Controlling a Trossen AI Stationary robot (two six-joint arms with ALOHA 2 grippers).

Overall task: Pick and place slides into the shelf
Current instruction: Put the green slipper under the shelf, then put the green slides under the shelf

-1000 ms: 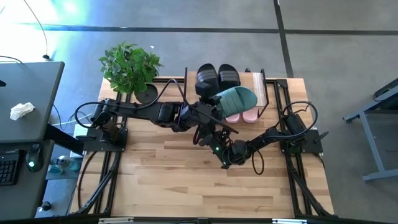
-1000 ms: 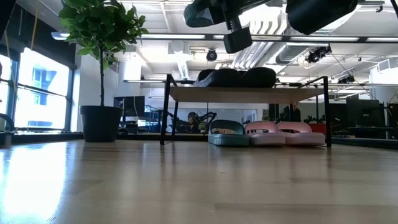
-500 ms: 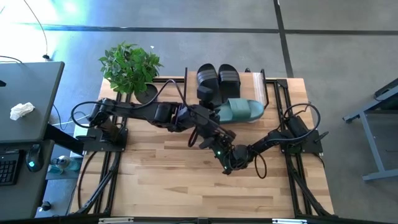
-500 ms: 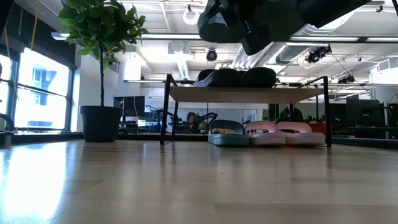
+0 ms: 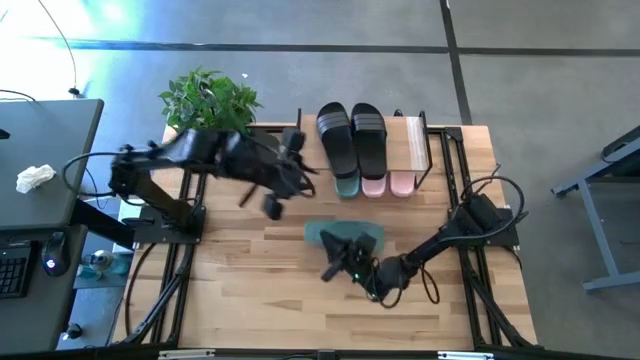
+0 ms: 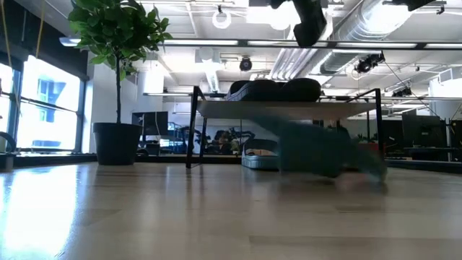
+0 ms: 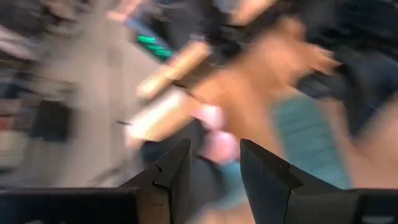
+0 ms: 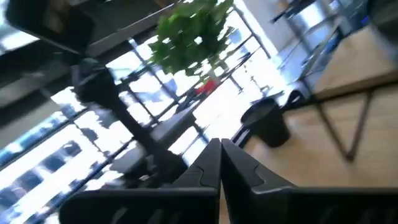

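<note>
Dark green slide [image 5: 343,238] is loose in mid-air above the tabletop [image 5: 250,300], just in front of the shelf [image 5: 416,140] and not in it. It is smeared in the low view, so I judge it unsettled. Its mate [image 5: 345,186] and the two pink slides [image 5: 386,185] sit under the shelf's board, and the black pair [image 5: 350,130] sits on top. I read the loose one as a miss that needs re-picking. My left gripper [image 5: 272,206] hangs high near the plant [image 5: 208,105], with its fingers parted and empty. The right gripper [image 5: 333,268] reaches across well above the table and sits just beside the loose slide, pinched closed on nothing.
</note>
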